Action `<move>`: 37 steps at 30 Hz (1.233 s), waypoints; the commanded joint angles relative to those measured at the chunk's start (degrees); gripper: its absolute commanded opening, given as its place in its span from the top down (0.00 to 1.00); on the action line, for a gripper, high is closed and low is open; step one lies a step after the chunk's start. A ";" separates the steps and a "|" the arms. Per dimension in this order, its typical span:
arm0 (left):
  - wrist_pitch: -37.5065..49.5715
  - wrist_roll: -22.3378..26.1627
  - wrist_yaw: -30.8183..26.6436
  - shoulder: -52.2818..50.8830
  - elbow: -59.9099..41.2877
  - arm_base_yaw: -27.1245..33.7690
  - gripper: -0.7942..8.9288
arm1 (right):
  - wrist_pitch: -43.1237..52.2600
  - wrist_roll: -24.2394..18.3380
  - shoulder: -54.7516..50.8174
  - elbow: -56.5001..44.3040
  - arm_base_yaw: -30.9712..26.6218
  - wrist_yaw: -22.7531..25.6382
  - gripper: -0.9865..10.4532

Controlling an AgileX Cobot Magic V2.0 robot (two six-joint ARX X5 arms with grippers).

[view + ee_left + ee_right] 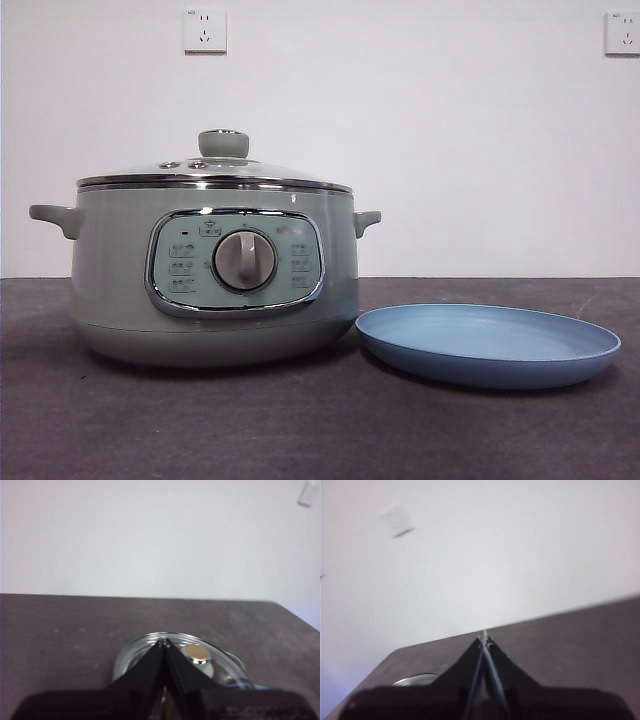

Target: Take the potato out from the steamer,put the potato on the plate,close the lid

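Sage-green steamer (110, 290), light-blue plate (490, 345), dark grey table (300, 430).

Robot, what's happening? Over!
Both pincers shut, empty; left pincer above the lid. Lid on steamer. Plate empty. Potato unseen.

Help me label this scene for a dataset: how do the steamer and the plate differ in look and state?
The steamer is tall, deep and pale sage green; the plate is low, shallow and light blue. The steamer is covered by its glass lid; the plate lies open, with nothing showing above its rim. The steamer has side handles and a dial; the plate is plain. Both are round and rest on the dark table.
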 commanded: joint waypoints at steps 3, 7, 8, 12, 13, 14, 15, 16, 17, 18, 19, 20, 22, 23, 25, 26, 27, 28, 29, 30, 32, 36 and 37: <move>-4.20 4.33 7.93 9.53 10.97 0.02 0.92 | -2.82 -7.61 8.48 12.28 0.15 -12.11 0.93; -8.50 4.35 15.10 15.39 18.95 -0.83 0.92 | -7.28 -9.97 15.56 21.81 0.15 -22.29 0.93; -9.16 4.37 16.72 16.61 20.65 -1.16 0.92 | -8.87 -10.67 17.29 24.20 0.15 -24.96 0.93; -10.80 4.68 18.12 19.93 25.07 -2.21 0.92 | -15.39 -11.89 22.97 31.89 0.55 -30.47 0.84; -10.88 4.70 18.10 20.41 25.53 -2.36 0.92 | -16.52 -11.87 23.82 33.07 0.76 -30.62 0.79; -10.93 4.70 17.99 20.90 25.97 -2.54 0.91 | -17.73 -11.89 24.72 34.18 1.03 -30.53 0.73; -10.78 4.68 17.97 21.22 26.10 -2.64 0.88 | -18.78 -11.89 25.44 35.10 1.27 -30.40 0.67; -10.62 4.68 17.86 21.44 26.10 -2.64 0.82 | -19.39 -11.89 25.90 35.65 1.38 -30.42 0.62; -10.64 4.66 17.51 21.70 26.10 -2.64 0.73 | -19.54 -11.89 26.29 35.93 1.57 -30.25 0.56; -10.64 4.66 16.74 22.03 26.10 -2.64 0.65 | -19.56 -11.89 26.49 35.98 1.68 -30.16 0.51; -10.64 4.63 15.91 22.32 26.10 -2.67 0.59 | -19.63 -11.89 26.58 35.98 1.68 -30.05 0.49; -10.64 4.63 14.91 22.62 26.10 -2.73 0.54 | -19.69 -11.89 26.62 35.98 1.68 -29.99 0.47; -10.64 4.63 12.66 23.61 26.10 -3.26 0.49 | -19.69 -11.96 26.64 35.98 1.70 -29.44 0.47; -10.64 4.63 11.85 24.15 26.10 -3.56 0.49 | -19.69 -11.96 26.64 35.98 1.70 -28.72 0.47; -10.58 4.63 11.67 25.66 26.10 -4.48 0.49 | -19.76 -11.96 26.64 35.98 1.75 -28.55 0.47; -10.58 4.66 11.63 26.51 26.10 -5.07 0.49 | -19.80 -11.96 26.64 35.98 1.90 -28.50 0.47; -10.38 4.66 11.54 27.52 26.10 -5.79 0.49 | -19.85 -11.96 26.64 35.98 2.03 -28.50 0.47; -10.14 4.68 11.26 28.46 26.10 -6.51 0.49 | -19.89 -11.96 26.64 35.98 2.14 -28.48 0.47; -9.79 4.68 10.25 29.55 26.10 -7.54 0.49 | -19.98 -11.96 26.64 35.98 2.34 -28.28 0.47; -9.60 4.74 9.14 30.62 26.10 -8.76 0.49 | -20.04 -11.96 26.64 35.98 2.58 -27.67 0.47; -8.98 5.53 6.45 32.87 26.10 -11.45 0.49 | -20.24 -11.96 26.64 35.98 3.15 -26.75 0.47; -8.83 7.65 -2.80 37.03 26.10 -16.17 0.49 | -20.72 -12.00 26.64 35.98 4.26 -25.73 0.47; -8.76 7.98 -4.79 38.16 26.10 -17.20 0.49 | -20.90 -12.35 26.64 35.98 4.46 -25.57 0.47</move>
